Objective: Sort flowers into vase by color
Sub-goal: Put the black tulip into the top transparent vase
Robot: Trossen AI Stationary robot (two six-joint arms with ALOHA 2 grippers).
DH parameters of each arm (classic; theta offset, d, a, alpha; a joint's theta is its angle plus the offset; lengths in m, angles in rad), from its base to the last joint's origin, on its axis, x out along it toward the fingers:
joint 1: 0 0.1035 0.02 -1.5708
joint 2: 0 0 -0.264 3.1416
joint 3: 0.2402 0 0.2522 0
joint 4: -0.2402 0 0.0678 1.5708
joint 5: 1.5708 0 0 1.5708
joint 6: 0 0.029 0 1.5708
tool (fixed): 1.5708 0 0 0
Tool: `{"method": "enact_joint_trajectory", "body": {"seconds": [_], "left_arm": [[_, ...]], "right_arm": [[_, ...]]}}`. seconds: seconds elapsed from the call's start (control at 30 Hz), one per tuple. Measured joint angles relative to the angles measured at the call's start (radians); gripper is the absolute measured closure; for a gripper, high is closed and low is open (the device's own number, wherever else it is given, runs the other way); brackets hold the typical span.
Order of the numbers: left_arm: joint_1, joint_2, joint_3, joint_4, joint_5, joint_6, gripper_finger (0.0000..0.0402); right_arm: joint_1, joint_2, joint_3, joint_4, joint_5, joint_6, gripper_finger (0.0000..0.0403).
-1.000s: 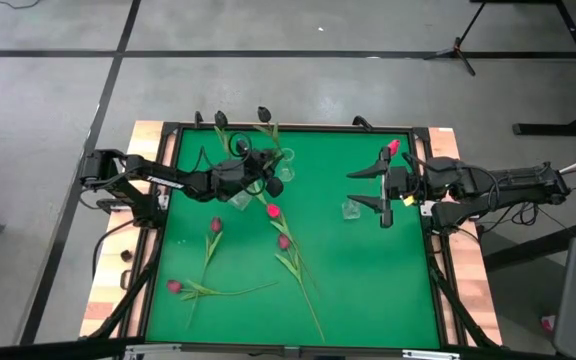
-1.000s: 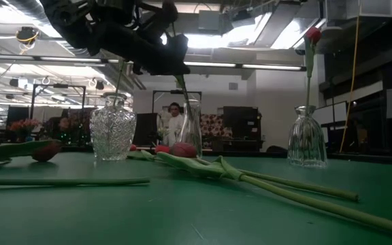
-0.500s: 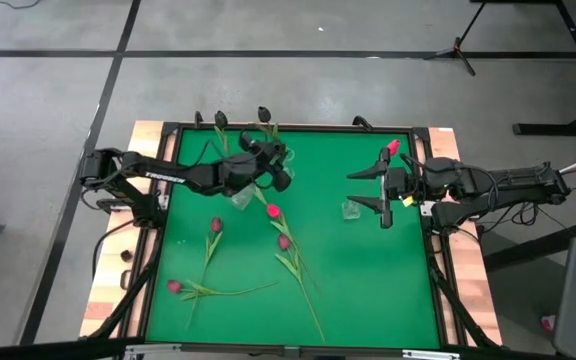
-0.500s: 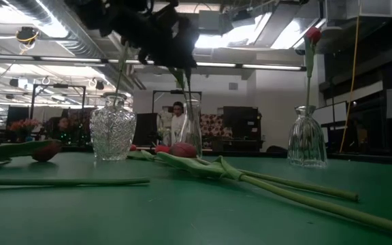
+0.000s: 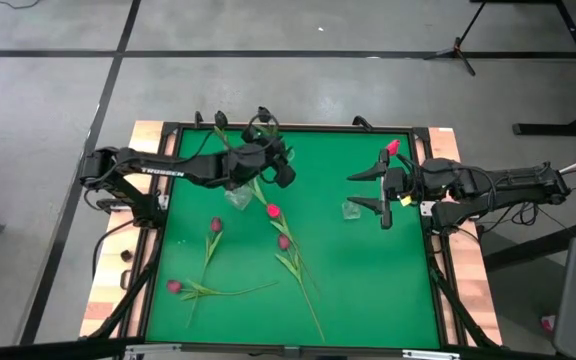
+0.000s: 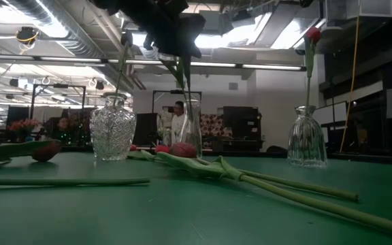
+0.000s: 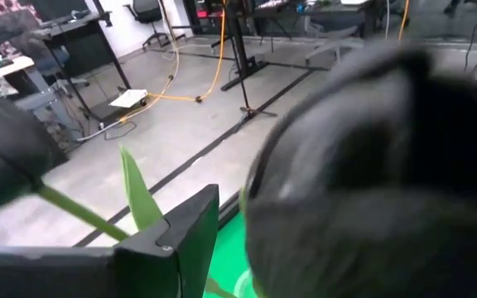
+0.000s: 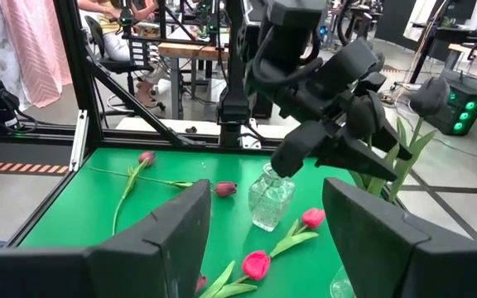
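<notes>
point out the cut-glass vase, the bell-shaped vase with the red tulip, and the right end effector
cut-glass vase (image 6: 113,133), low view, on the middle of its patterned body
bell-shaped vase (image 6: 307,143), low view, on its flared lower body
red tulip (image 6: 312,34), low view, on its head
right end effector (image 5: 360,189), high view, midway between its fingertips

The green table (image 5: 368,280) is seen whole from directly overhead and level from its surface; it is shared by the right wrist view, while the left wrist view faces outward, close.
</notes>
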Motion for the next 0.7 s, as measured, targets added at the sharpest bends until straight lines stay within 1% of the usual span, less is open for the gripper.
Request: {"method": "enact_joint_trajectory", "body": {"seconds": [0.37,0.5,0.7], "left_arm": [[0.011,0.000,0.046,-0.004,0.000,0.013,0.0215],[0.039,0.000,0.076,-0.067,0.000,0.028,0.0215],[0.066,0.000,0.164,-0.164,0.014,0.017,0.0215]], "right_arm": [[0.000,0.000,0.000,0.000,0.009,0.000,0.0171],[0.000,0.000,0.000,0.000,0.010,0.000,0.0171],[0.000,0.000,0.000,0.000,0.010,0.000,0.0171]]}}
